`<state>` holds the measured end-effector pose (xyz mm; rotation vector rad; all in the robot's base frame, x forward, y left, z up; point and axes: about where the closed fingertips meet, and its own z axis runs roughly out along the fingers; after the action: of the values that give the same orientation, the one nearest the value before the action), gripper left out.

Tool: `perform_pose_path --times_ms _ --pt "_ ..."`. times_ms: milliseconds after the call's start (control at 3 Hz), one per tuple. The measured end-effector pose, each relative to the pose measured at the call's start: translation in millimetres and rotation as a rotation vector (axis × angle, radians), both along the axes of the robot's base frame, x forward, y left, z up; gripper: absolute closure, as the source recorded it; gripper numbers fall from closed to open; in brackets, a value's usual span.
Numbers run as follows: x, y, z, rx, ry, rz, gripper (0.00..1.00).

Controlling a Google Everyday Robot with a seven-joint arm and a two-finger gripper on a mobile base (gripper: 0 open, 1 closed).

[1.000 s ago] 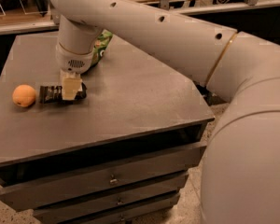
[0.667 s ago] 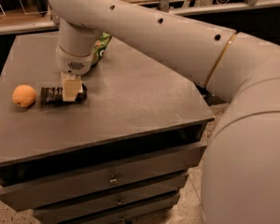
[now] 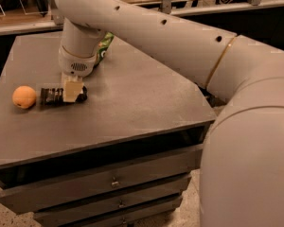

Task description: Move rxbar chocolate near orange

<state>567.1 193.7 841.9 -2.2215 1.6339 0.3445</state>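
The rxbar chocolate point(image 3: 51, 96), a dark flat bar, lies on the grey table top point(image 3: 132, 103) near its left edge. The orange point(image 3: 24, 97) sits just left of the bar, a small gap apart from its end. My gripper point(image 3: 72, 91) hangs down at a slant from the white arm and sits over the right end of the bar, covering that end. The bar rests flat on the table.
A wrinkly green snack bag point(image 3: 104, 48) lies behind the arm's wrist at the back of the table. The table has drawers point(image 3: 113, 181) below its front edge. My big white arm point(image 3: 189, 46) spans the right side of the view.
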Motion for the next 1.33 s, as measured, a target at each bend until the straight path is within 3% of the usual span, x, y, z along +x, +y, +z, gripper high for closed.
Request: perform_pose_path --times_ms 333,667,1333 --pt "-1.6 2.1 0.2 0.008 0.011 0.016 0.14" --pt "0.0 -2.7 10.3 0.013 -0.010 0.023 0.00" --pt "17.1 -45.9 46.3 0.029 -0.071 0.009 0.00"
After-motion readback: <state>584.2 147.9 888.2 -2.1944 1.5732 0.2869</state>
